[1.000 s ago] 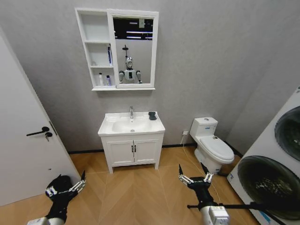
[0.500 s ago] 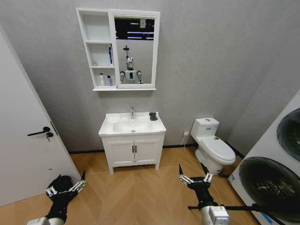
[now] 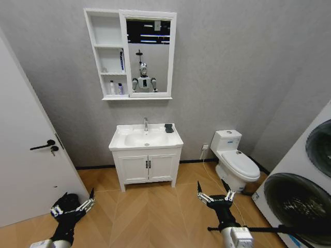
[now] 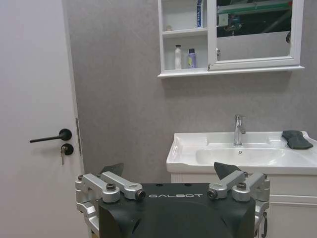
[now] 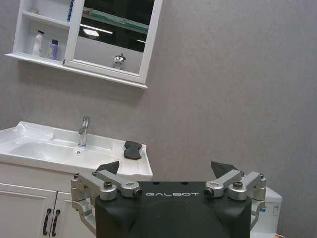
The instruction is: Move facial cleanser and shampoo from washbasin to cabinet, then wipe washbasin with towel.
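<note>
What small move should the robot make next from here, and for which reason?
Probably drive forward toward the washbasin. It stands far off across the floor, with both open grippers, left and right, held low and empty. The dark towel lies on its back right corner, out of reach.

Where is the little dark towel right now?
In the head view the towel lies on the washbasin top's back right corner, right of the tap.

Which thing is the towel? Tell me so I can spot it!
Find the white washbasin under the mirror. Look at its back right corner, to the right of the chrome tap. The towel is the small dark folded cloth lying there, the one dark thing on the white top.
</note>
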Motion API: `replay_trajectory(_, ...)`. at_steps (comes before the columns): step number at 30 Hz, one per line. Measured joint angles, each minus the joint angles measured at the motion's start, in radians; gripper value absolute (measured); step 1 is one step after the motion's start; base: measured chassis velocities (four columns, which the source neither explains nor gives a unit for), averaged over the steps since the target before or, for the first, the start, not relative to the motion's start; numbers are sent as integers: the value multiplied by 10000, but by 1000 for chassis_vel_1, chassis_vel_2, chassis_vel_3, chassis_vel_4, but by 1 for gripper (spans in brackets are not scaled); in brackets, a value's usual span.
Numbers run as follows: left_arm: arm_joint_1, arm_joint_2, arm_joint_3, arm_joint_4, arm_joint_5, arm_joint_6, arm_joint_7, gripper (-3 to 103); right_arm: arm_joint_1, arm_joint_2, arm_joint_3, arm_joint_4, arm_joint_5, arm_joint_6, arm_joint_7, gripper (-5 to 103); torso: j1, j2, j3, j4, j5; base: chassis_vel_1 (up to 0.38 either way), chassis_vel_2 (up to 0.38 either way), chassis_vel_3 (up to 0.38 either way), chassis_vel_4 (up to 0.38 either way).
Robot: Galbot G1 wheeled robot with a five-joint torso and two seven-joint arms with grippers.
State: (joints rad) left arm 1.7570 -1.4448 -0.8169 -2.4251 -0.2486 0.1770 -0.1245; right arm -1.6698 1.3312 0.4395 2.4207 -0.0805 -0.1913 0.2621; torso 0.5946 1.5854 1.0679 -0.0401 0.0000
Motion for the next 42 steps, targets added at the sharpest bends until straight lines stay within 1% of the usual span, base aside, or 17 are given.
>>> replay_trajectory(42, 0, 0, 0, 0, 0, 0, 0, 100, 0, 1, -2, 1, 4, 0, 8, 100, 0, 0, 0, -1, 0, 0, 0, 0, 0)
